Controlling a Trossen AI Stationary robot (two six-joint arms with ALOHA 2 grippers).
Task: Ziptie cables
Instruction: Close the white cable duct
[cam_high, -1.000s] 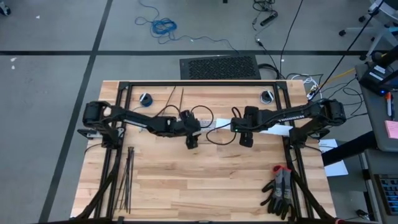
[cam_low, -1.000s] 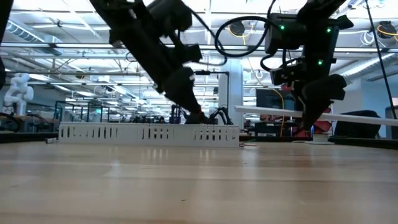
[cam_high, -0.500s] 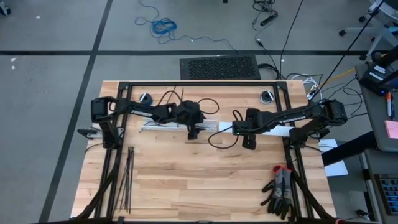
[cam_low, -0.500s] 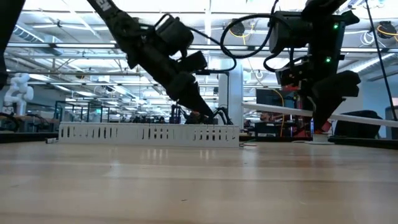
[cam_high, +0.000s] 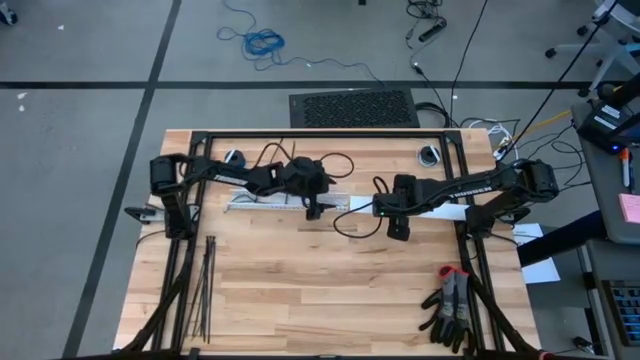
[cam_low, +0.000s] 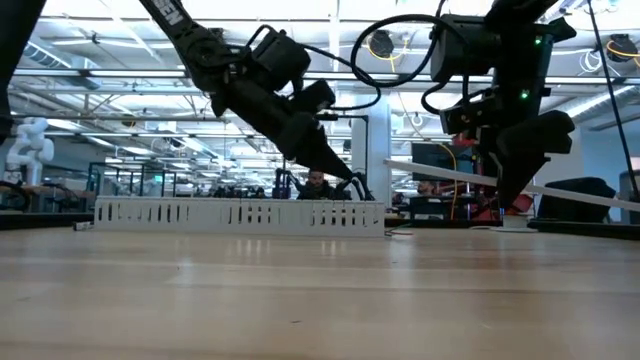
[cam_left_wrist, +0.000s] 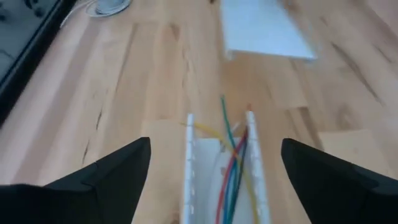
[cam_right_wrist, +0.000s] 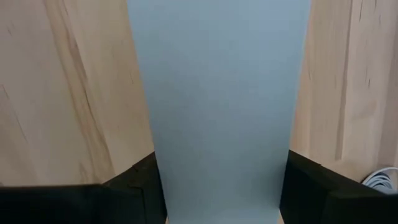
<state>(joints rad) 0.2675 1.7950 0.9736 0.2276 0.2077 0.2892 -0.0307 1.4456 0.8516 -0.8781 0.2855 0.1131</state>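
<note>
While your left end effector hovers spread open over the white slotted plastic channel holding thin coloured wires, your right end effector grips the flat white lid, apparently ready to cover it.

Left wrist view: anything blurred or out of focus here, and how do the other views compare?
Left wrist view: the wires in the white channel look smeared, and the white sheet is soft. Low view: the near table is blurry. High view: crisp with even light.

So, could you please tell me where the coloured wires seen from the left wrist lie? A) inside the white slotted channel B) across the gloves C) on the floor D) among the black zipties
A: the wires run lengthwise between the two walls of the white slotted channel.
</note>
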